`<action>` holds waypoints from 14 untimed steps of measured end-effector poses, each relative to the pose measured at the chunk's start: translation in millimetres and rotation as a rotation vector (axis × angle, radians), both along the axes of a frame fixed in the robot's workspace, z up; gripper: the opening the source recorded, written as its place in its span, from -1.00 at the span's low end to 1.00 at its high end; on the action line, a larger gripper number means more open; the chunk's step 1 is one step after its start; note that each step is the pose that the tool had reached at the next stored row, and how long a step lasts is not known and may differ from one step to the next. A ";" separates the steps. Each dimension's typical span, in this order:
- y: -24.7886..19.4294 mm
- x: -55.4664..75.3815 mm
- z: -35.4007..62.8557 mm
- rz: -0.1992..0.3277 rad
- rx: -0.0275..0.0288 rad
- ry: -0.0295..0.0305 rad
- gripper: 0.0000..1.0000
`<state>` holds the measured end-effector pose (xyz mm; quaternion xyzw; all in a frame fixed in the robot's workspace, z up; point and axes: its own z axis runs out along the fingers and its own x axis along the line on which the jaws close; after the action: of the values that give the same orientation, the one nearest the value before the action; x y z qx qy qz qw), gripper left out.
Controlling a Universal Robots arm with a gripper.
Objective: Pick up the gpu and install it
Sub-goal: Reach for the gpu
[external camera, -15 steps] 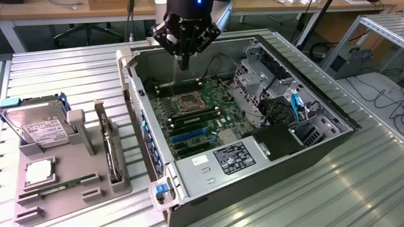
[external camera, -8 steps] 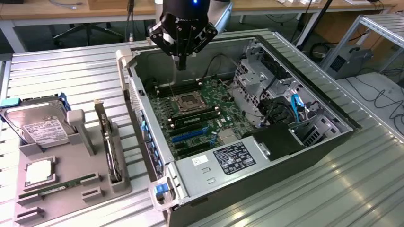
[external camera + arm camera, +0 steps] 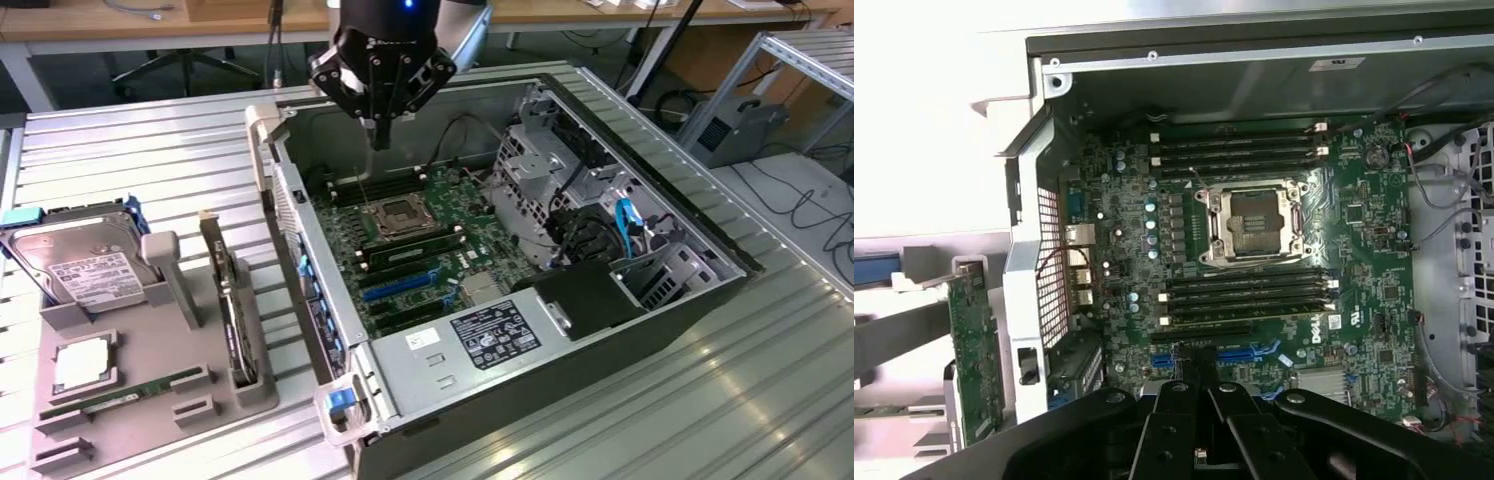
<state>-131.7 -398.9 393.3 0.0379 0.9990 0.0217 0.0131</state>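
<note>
Hovering closed and empty over the computer case (image 3: 441, 420), the hand (image 3: 380, 132) sits well apart from the gpu (image 3: 238, 310).

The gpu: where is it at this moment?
The gpu stands on edge in the grey holder at the exterior view's left, between the hard drive and the open computer case.

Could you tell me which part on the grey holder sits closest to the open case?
The thin black gpu card, on edge; the silver hard drive and green memory stick sit farther off.
</note>
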 end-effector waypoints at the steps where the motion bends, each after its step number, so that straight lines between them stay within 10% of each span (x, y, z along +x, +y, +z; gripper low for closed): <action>1: 0.0 -0.5 0.0 0.000 0.0000 0.0000 -0.79; 14: 0.0 -5.8 0.0 0.000 0.0000 0.0000 -0.79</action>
<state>-137.5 -398.9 393.3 0.0379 0.9990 0.0217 0.0131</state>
